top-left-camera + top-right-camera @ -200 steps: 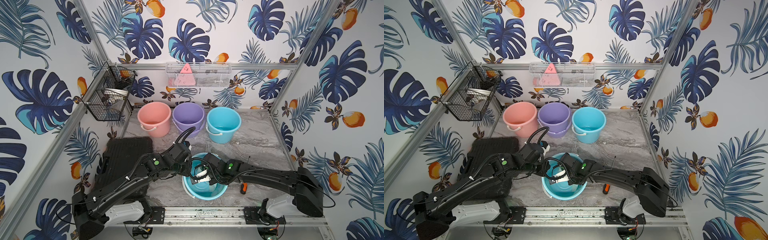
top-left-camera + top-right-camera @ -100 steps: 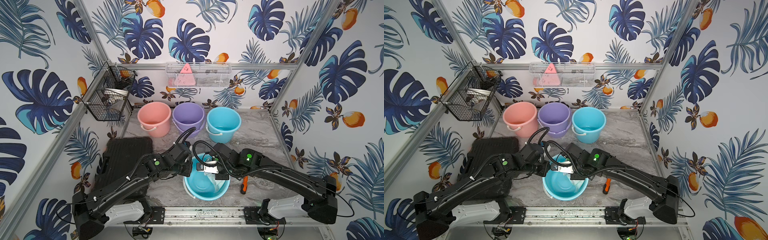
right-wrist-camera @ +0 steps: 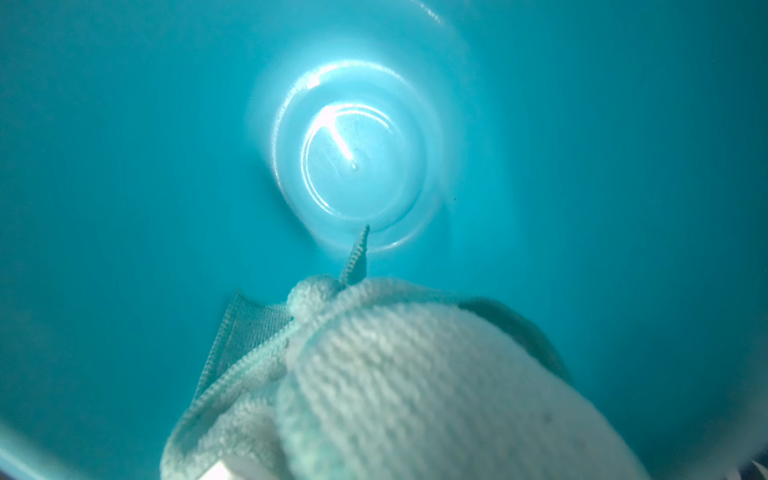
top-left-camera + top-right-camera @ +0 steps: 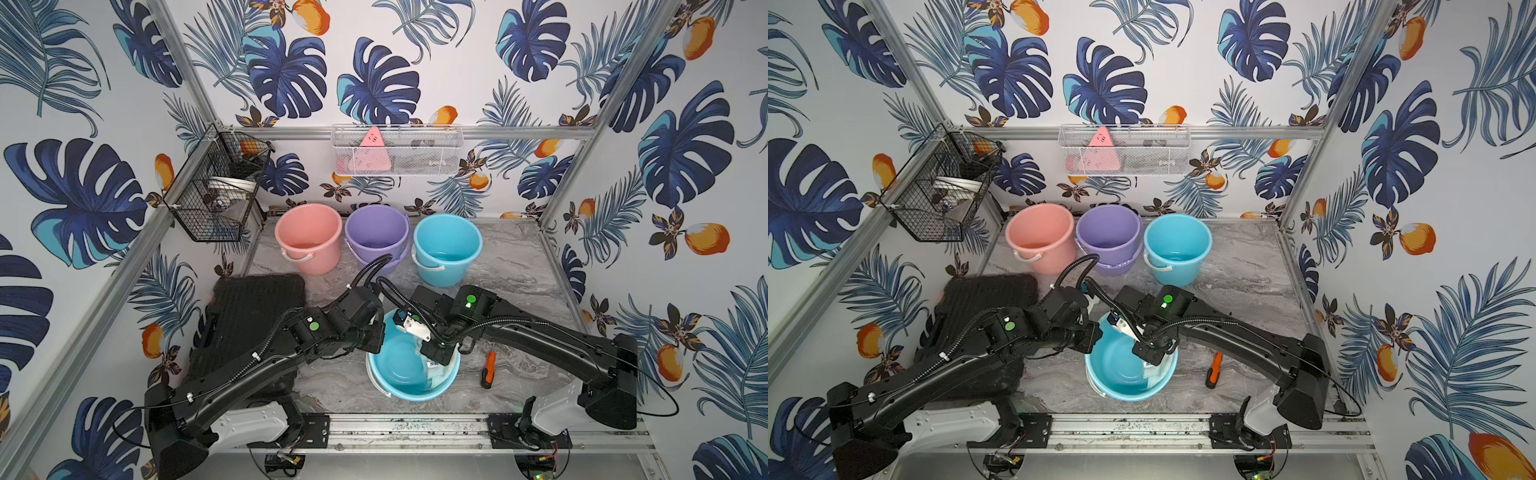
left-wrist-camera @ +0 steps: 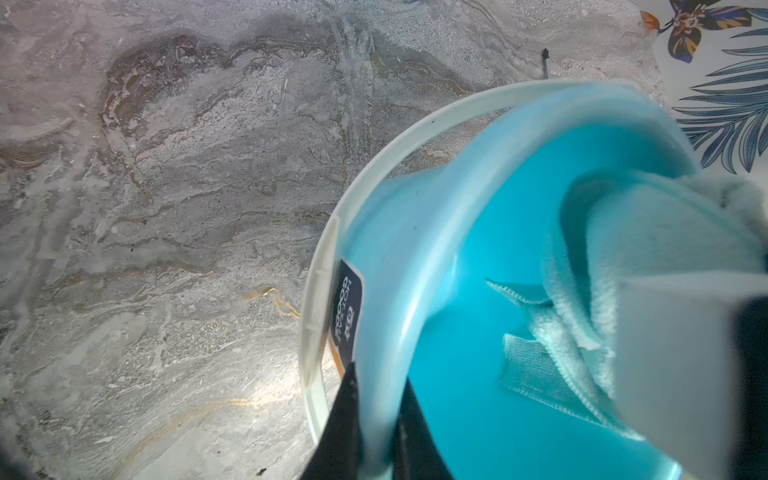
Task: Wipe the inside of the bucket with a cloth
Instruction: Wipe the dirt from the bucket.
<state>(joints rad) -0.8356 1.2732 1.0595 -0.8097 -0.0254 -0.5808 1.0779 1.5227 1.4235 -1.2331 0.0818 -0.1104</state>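
Observation:
The bucket (image 4: 415, 395) (image 4: 1125, 392) is light blue with a white handle and stands at the table's front centre in both top views. My left gripper (image 4: 376, 336) (image 4: 1094, 334) (image 5: 378, 415) is shut on its left rim (image 5: 386, 232), one black finger (image 5: 345, 415) outside the wall and one inside. My right gripper (image 4: 436, 357) (image 4: 1150, 357) reaches down inside the bucket by its right wall, shut on the pale mint cloth (image 4: 436, 374) (image 4: 1152, 374) (image 5: 648, 232) (image 3: 415, 382). The bunched cloth hides the right jaws. The bucket's bare floor (image 3: 353, 158) shines below it.
A pink bucket (image 4: 309, 237), a purple bucket (image 4: 376, 232) and another blue bucket (image 4: 446, 245) line the back. An orange-handled screwdriver (image 4: 488, 370) lies right of the held bucket. A black case (image 4: 253, 316) sits at left. A black wire basket (image 4: 216, 195) and a white mesh basket (image 4: 397, 149) hang on the walls.
My right gripper has carried the cloth from the left-centre of the bucket across to its right wall, and the right arm's elbow has risen. The left gripper keeps its hold on the rim.

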